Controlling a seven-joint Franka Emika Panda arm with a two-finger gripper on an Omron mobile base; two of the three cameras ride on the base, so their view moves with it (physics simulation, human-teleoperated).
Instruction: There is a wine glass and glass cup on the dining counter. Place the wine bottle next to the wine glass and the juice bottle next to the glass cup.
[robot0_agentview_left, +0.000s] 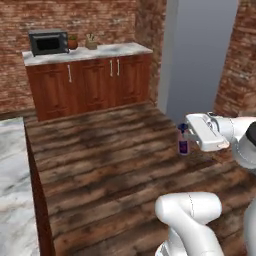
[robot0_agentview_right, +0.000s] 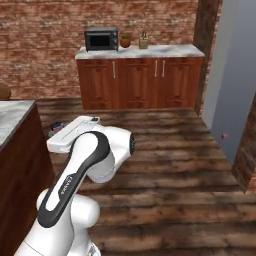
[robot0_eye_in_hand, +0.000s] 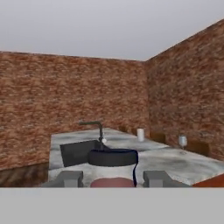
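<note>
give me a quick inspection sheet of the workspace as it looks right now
surface: dining counter with marble top, black sink and black faucet ahead in the hand view; its edge also at left of the left base view.
job's things: juice bottle held upright at the gripper, its cap close under the hand camera; wine glass and glass cup stand apart on the counter's far side; wine bottle: nothing seen.
clutter: nothing seen on the counter near the glasses.
grippers: gripper shut on the juice bottle, carried above the wooden floor.
cables: nothing seen.
surroundings: brick walls, wood cabinets carrying a microwave.
</note>
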